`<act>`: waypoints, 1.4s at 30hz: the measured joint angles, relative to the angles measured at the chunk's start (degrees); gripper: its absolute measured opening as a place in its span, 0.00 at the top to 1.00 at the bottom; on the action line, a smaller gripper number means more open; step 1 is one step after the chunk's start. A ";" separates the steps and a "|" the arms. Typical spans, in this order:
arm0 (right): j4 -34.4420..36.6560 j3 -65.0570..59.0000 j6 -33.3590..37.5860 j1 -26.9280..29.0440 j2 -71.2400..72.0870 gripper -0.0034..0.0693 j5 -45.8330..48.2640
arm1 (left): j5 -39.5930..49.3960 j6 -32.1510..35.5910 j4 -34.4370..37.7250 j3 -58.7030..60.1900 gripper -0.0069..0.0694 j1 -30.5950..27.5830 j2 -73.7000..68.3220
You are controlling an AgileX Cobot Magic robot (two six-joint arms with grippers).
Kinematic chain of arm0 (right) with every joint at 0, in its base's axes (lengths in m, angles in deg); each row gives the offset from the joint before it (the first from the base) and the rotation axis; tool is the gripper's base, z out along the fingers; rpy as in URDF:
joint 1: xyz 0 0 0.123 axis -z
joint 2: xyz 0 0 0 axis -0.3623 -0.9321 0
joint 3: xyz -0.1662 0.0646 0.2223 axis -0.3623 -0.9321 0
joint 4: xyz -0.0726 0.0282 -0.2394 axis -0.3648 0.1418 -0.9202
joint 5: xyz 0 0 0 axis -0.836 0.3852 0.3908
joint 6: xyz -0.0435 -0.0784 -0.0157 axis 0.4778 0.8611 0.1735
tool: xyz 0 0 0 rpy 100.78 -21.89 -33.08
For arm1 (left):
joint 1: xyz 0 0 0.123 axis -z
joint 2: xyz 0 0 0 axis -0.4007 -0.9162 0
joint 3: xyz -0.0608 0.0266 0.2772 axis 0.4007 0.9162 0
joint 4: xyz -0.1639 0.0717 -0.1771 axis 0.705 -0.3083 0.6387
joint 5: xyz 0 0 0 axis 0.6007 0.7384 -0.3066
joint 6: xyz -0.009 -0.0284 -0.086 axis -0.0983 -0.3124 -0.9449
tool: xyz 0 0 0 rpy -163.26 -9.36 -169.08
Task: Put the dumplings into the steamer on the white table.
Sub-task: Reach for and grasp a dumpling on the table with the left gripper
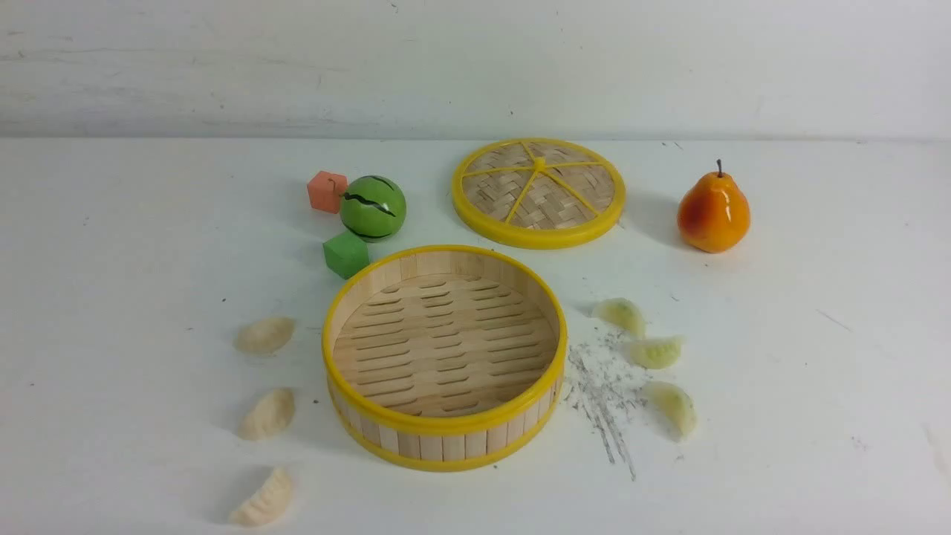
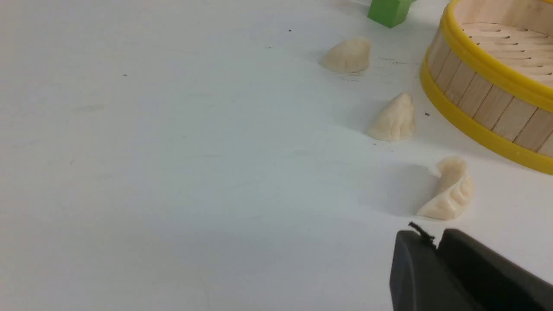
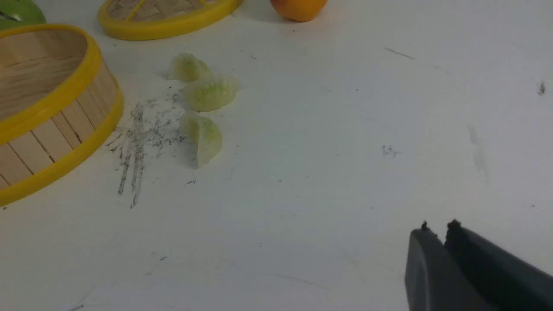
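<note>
steamer [image 1: 446,425] top: open | cream dumplings [image 1: 266,336]: well apart | green dumplings [image 1: 656,351]: bunched close

Steamer [image 1: 444,444] centre, cream dumplings [image 1: 267,413] left, green dumplings [image 1: 655,351] right, lid [image 1: 539,192] behind

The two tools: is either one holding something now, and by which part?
Nothing is held: the left tool and the right tool are both shut and empty.

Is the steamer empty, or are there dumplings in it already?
Empty. The steamer has a bare slatted floor; three white dumplings lie on the table left of it, three green ones right.
</note>
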 joint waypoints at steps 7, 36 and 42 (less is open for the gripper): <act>0.00 0.00 0.00 0.00 0.00 0.85 0.00 | 0.00 0.00 0.00 0.00 0.82 0.00 0.00; 0.00 0.00 0.00 0.00 0.00 0.81 0.00 | 0.00 0.00 0.00 0.00 0.78 0.00 0.00; -0.06 0.00 0.00 0.00 0.00 0.81 0.00 | 0.00 0.00 0.00 0.00 0.77 0.00 0.00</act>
